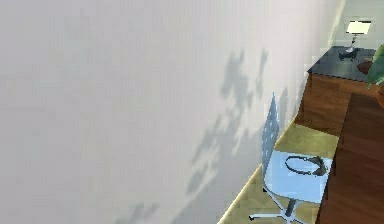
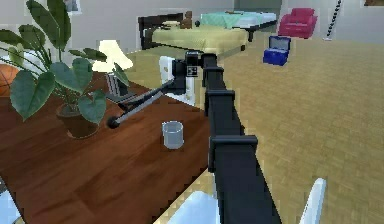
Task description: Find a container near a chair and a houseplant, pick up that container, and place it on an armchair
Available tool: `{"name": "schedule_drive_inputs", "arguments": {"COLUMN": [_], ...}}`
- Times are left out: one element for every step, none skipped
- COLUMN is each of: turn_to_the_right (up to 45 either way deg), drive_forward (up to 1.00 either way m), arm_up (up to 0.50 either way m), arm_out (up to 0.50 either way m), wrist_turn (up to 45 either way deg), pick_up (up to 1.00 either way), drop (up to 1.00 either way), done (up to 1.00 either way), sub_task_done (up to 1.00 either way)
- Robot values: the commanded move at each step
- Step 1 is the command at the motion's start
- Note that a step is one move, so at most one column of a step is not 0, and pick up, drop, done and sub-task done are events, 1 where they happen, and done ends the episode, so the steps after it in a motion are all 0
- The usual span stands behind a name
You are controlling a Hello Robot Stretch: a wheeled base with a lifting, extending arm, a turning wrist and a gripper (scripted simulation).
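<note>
On the wooden table (image 2: 60, 180), a grey container (image 2: 173, 134) stands upright, lying to the arm side view's right of the gripper (image 2: 115, 122) and beside the arm (image 2: 235, 150); the fingers point left toward the houseplant (image 2: 50, 70); whether they are apart or together cannot be told; reaching it likely needs a rightward shift.

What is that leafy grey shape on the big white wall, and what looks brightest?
Forward view: the leafy grey shape is only a shadow on the wall, near the chair. Arm side view: the lamp shade beside the houseplant looks brightest, a pale glowing yellow over the dark wooden table.
</note>
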Motion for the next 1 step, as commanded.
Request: {"name": "schedule_drive_inputs", "arguments": {"turn_to_the_right": [0.0], "drive_forward": [0.0], "arm_up": [0.0], "arm_out": [0.0], "wrist_turn": [45.0], "pick_up": [0.0], "drop": [0.0], "done": [0.0], "sub_task_done": [0.0]}}
